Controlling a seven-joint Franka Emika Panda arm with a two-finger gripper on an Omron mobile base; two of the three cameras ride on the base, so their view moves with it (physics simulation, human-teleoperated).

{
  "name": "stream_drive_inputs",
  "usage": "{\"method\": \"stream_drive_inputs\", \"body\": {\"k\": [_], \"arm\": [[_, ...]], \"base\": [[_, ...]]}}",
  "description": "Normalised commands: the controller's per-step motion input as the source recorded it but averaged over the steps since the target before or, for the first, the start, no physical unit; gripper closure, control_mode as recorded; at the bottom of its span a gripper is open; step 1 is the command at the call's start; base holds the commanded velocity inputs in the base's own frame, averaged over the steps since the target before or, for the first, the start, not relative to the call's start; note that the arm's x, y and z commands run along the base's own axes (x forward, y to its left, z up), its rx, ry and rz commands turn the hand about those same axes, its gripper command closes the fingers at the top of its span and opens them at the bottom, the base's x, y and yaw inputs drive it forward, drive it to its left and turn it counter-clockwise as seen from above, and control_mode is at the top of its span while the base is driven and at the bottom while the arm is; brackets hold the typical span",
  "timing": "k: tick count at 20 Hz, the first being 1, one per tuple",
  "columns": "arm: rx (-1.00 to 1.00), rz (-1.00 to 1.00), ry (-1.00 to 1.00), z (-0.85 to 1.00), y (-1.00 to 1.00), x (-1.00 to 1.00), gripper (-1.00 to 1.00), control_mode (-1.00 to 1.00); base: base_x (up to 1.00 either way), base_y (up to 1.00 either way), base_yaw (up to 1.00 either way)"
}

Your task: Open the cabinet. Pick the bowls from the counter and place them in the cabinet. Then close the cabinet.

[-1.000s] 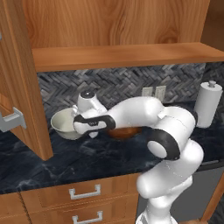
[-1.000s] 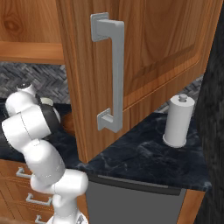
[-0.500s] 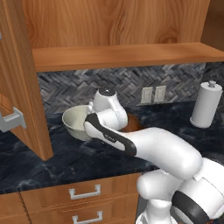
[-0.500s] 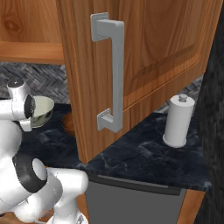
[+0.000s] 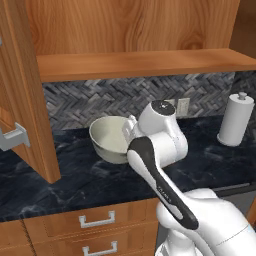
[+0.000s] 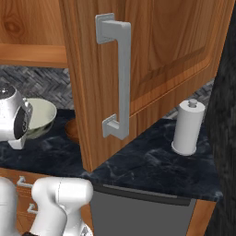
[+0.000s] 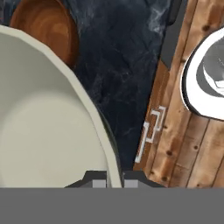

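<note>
Black marble-look counter beneath the open cabinet: the cream-green bowl is held raised above it, its rim pinched between the closed fingers of the gripper. Beyond the held bowl, the wooden bowl is seen resting on the counter.

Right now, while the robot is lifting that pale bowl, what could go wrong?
The gripper pinches only the thin rim of the cream bowl, so the bowl might tilt or slip and drop onto the counter. The shelf sits above the bowl, so the bowl could knock its front edge on the way up. The wooden bowl sits close by and might get bumped.
</note>
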Motion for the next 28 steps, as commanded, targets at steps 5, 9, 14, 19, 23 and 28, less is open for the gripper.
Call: {"method": "stream_drive_inputs", "body": {"k": [5,9,14,19,23,28], "arm": [[0.01,-0.05,-0.08,0.75,-0.2,-0.96,1.0,-1.0],[0.0,0.0,-0.2,0.82,-0.03,-0.8,1.0,-1.0],[0.0,0.02,-0.22,0.96,-0.05,-0.58,1.0,-1.0],[0.0,0.05,-0.16,0.98,-0.09,-0.39,1.0,-1.0],[0.0,0.04,-0.05,0.78,-0.03,-0.13,1.0,-1.0],[0.0,0.0,0.0,0.23,0.0,0.3,1.0,-1.0]], "base": [[0.0,0.0,0.0],[0.0,0.0,0.0],[0.0,0.0,0.0],[0.0,0.0,0.0],[0.0,0.0,0.0],[0.0,0.0,0.0]]}}
